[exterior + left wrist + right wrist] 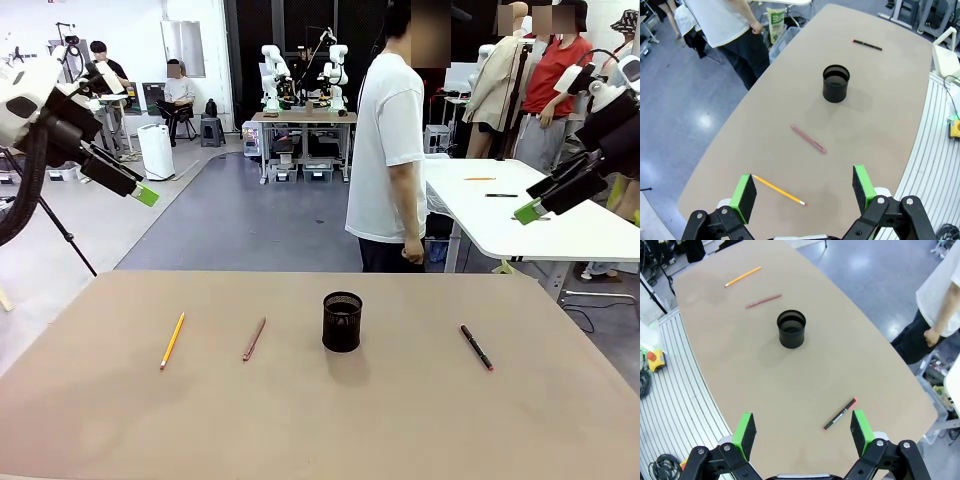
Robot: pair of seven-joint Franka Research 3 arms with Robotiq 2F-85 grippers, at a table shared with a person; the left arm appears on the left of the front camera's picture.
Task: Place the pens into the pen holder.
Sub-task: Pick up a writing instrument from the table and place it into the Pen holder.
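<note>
The pen holder (pixel 342 322) (pixel 835 83) (pixel 791 329), a black mesh cup, stands upright at the table's middle. An orange-yellow pencil (pixel 172 340) (pixel 778 190) (pixel 743 276) lies at the left. A reddish-brown pen (pixel 254 339) (pixel 808 138) (pixel 763 301) lies between it and the cup. To the cup's right lies a black pen with a red tip (pixel 476 347) (pixel 867 45) (pixel 839 414). My left gripper (pixel 140 190) (pixel 805 192) hangs open high above the left side. High over the right side my right gripper (pixel 535 205) (pixel 802 429) is open too. Both hold nothing.
A person in a white T-shirt (pixel 390 150) stands at the table's far edge, hands down. A white table (pixel 520 215) with pens on it stands behind at the right. The tan tabletop (pixel 320 420) has free room all around the cup.
</note>
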